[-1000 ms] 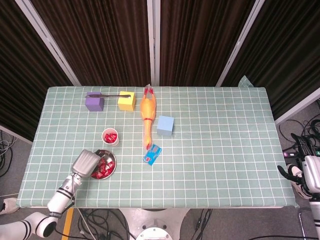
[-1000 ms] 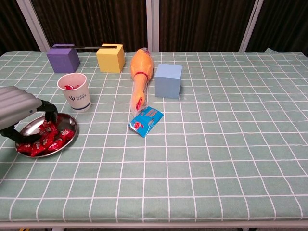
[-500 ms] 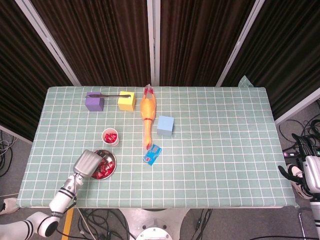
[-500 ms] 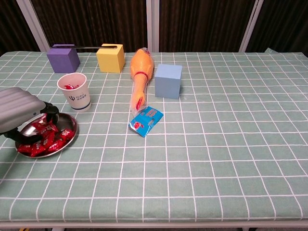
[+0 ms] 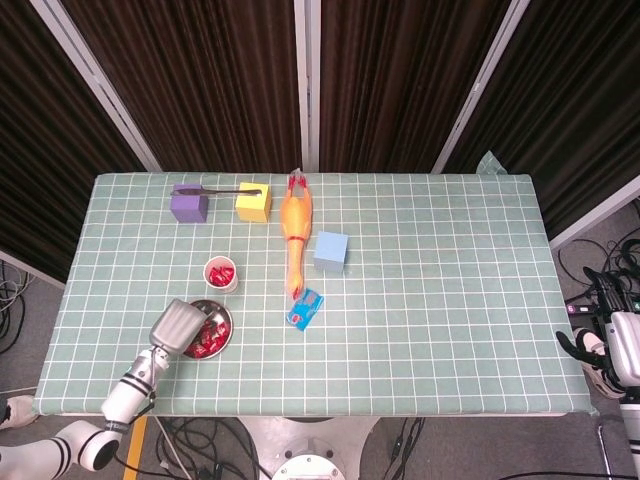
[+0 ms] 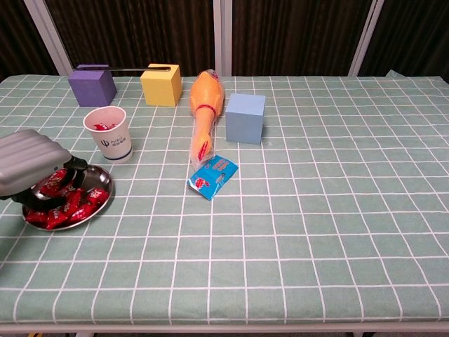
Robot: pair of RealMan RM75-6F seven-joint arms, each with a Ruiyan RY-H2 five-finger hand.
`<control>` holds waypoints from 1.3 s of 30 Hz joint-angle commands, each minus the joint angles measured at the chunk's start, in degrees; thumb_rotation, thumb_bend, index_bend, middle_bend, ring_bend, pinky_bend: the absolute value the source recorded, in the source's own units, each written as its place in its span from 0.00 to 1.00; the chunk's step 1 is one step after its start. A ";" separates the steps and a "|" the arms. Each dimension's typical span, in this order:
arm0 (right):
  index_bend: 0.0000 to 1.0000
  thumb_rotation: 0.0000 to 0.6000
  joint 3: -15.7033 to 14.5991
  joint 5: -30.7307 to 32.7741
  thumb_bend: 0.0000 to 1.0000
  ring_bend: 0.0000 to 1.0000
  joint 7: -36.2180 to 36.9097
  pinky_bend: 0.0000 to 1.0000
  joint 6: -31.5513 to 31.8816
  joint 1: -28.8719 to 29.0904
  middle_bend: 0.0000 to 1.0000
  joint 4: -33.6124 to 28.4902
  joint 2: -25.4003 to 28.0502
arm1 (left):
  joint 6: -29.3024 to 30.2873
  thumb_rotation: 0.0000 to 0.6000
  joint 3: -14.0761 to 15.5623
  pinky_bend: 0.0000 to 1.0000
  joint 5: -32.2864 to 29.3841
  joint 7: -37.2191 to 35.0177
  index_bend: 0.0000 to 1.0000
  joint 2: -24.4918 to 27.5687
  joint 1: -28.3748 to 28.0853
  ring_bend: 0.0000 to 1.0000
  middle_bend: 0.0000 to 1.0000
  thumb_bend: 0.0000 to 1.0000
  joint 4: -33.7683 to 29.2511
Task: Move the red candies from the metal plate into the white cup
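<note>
We see the left hand [image 6: 31,168] over the metal plate [image 6: 98,205], fingers curled onto a red candy [image 6: 55,182], seemingly pinched. The white cup [image 6: 109,133] stands just beyond, far-right of this nearer hand.

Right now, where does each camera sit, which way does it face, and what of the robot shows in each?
Head view: high above the near table edge, looking steeply down on the whole table; shows the left hand and forearm, the right hand off the table's right side.
Chest view: low at the near edge, looking across; shows only the left hand.
Shared: left hand over the metal plate, white cup.
</note>
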 commanded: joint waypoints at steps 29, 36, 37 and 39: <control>0.01 1.00 -0.17 -0.58 0.15 0.02 0.76 0.39 0.41 -0.21 0.10 0.36 -0.21 | -0.63 1.00 -1.55 1.00 -1.21 -2.89 0.65 9.58 -0.63 0.92 0.72 0.53 -12.30; 0.01 1.00 -0.21 -0.66 0.15 0.02 1.54 0.39 0.51 -0.31 0.10 1.07 -0.39 | 1.25 1.00 -5.71 1.00 -1.56 -4.67 0.65 13.85 -2.33 0.92 0.72 0.53 -18.18; 0.01 1.00 -0.22 -0.63 0.15 0.02 1.64 0.39 0.52 -0.34 0.10 1.13 -0.41 | 1.06 1.00 -6.42 1.00 -1.82 -4.62 0.65 13.96 -2.87 0.92 0.72 0.52 -18.45; 0.01 1.00 -0.21 -0.56 0.15 0.02 1.80 0.39 0.52 -0.38 0.10 1.26 -0.41 | 0.44 1.00 -8.01 1.00 -2.49 -4.41 0.65 13.74 -4.24 0.92 0.72 0.52 -18.66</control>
